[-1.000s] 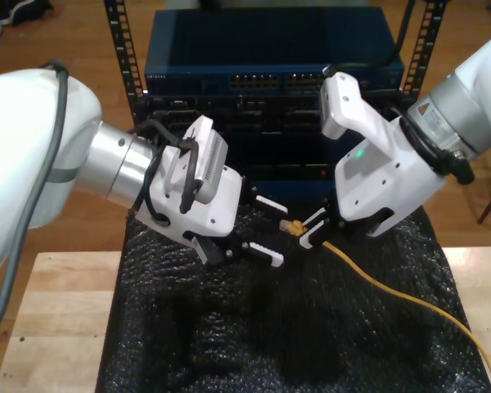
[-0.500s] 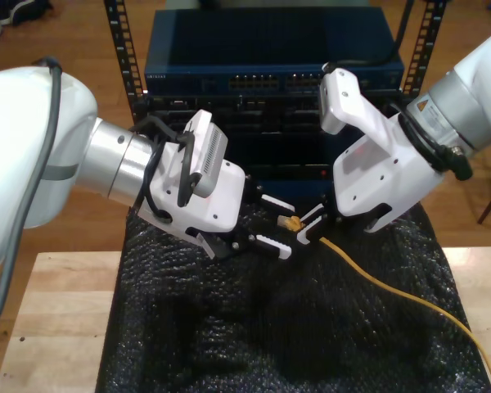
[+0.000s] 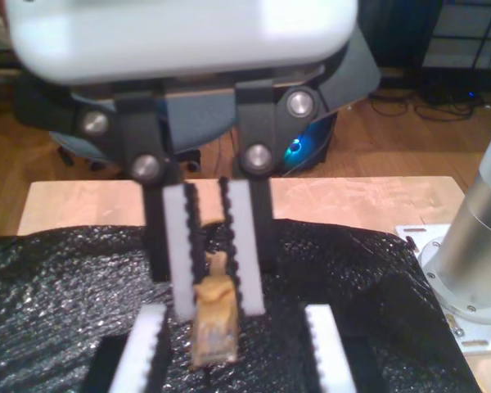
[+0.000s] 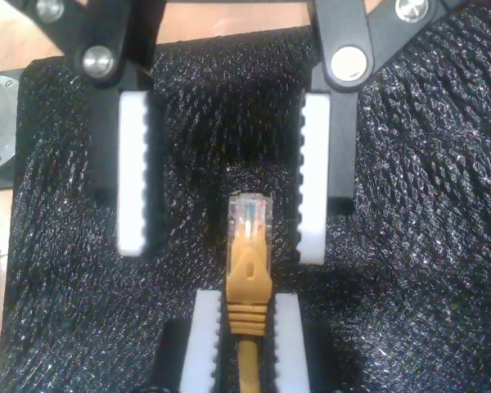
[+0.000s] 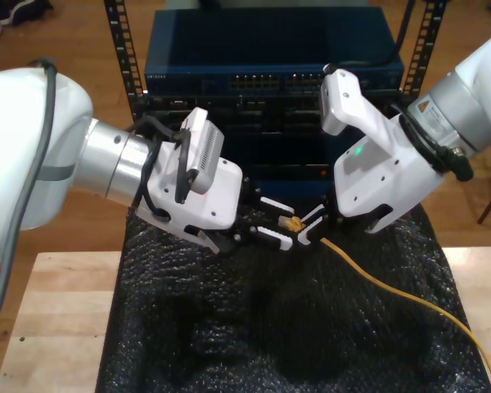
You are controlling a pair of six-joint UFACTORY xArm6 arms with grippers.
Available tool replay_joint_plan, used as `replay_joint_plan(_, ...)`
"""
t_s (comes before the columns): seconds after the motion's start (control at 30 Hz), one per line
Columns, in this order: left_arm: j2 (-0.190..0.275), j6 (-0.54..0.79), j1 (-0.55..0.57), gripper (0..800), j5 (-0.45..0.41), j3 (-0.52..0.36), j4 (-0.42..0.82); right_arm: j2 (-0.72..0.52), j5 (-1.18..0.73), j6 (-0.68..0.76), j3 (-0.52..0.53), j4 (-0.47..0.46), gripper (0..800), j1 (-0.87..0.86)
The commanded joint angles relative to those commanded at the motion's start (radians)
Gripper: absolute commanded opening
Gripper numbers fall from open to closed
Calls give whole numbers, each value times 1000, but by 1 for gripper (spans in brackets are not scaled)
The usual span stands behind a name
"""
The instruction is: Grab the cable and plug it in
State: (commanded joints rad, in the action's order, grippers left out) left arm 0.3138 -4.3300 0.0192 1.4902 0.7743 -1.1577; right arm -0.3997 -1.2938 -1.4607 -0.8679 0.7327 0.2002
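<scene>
A crinkled black plastic sheet covers the middle of the pale wooden worktop. Behind the worktop stands a dark equipment rack; its blue switch carries a row of ports facing the worktop.

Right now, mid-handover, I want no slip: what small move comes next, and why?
Probably shut my first end effector on the plug: its open fingers flank the plug, which sticks out past my second end effector, shut on the cable.
</scene>
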Motion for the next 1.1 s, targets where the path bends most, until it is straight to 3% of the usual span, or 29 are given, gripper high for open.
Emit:
replay_joint_plan(0.27, -2, -32, 0, 337, 0, -2, -3, 0, 0, 0, 2, 0, 7, 0)
replay_joint_plan(0.63, -2, -35, 0, 216, 2, -3, -5, 0, 0, 2, 2, 0, 8, 0)
replay_joint_plan(1.0, -2, -44, -2, 151, 2, -5, -5, -2, 0, 2, 2, 0, 8, 0)
replay_joint_plan(1.1, 0, -48, -2, 85, 0, -6, -3, -2, 0, 2, 2, 0, 8, 0)
